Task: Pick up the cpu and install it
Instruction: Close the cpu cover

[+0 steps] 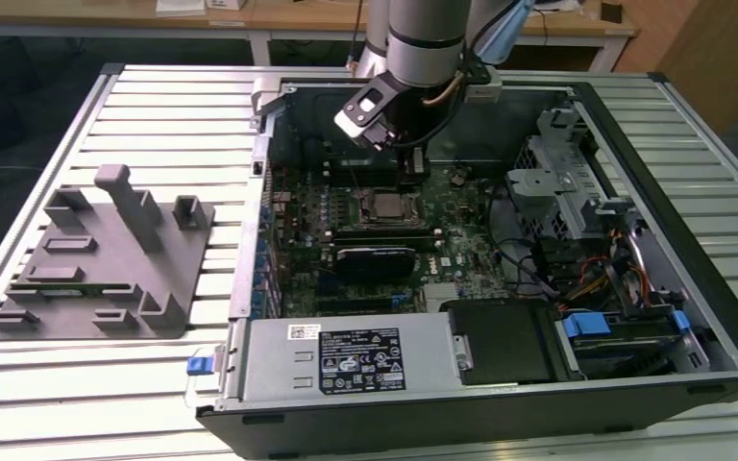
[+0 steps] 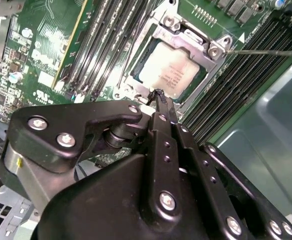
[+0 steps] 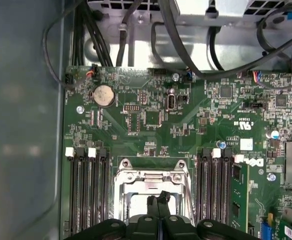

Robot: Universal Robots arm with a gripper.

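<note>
The gripper (image 2: 159, 97) is seen with its fingers brought together tip against tip, and nothing is seen between them. It is held just above one edge of the socket frame (image 2: 213, 52), tips pointed down at that edge. The cpu (image 2: 170, 70) is found inside the socket frame, lying flat with its silvery top up, just beyond the fingertips and below them. Being square, it offers no long axis, and its sides are aligned with those of the socket frame. It is not touched by the gripper. Whether the socket frame is clamped down on it cannot be told; a thin lever wire (image 2: 266, 50) is seen reaching out from one corner of the socket frame. Rows of memory slots (image 3: 88, 192) are set on both sides of the socket frame, all carried on the green motherboard (image 3: 186, 120). The motherboard is contained in the open computer case (image 1: 472, 418), which is laid on the slatted surface (image 1: 151, 106); a grey moulded fixture (image 1: 100, 259) is set there too, well apart from the socket frame
</note>
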